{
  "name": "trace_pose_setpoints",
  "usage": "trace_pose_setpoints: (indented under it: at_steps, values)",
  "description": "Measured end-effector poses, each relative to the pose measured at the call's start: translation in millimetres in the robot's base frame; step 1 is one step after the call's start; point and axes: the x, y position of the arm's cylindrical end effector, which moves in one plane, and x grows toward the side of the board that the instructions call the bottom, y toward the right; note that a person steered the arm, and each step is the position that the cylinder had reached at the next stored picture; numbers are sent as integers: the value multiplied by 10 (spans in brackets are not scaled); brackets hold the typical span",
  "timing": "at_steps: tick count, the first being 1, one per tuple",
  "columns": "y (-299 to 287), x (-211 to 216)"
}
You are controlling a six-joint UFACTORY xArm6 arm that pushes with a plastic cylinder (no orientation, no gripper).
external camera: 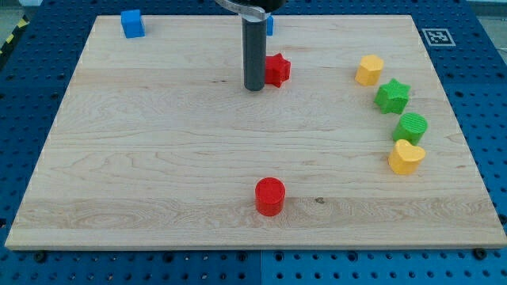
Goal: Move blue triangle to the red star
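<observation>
The red star (278,70) lies on the wooden board (158,158) right of centre in the upper part. A blue block (270,24) at the view's top edge is mostly hidden behind the rod; only a sliver shows, so I cannot make out its shape. My tip (254,88) rests on the board directly left of the red star, touching it or nearly so, and below the hidden blue block.
A blue cube (132,24) sits at the top left. At the right stand a yellow hexagon (368,70), a green star (392,96), a green cylinder (411,127) and a yellow heart (406,157). A red cylinder (269,195) is at bottom centre.
</observation>
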Motion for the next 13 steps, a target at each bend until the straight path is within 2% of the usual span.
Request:
trace_pose_setpoints:
  at_steps: [2, 3, 4, 6, 9, 13]
  values:
    - [93, 180]
    - [-100, -15]
    - [-285, -409]
    - [-36, -1726]
    - [19, -1789]
    - [696, -1794]
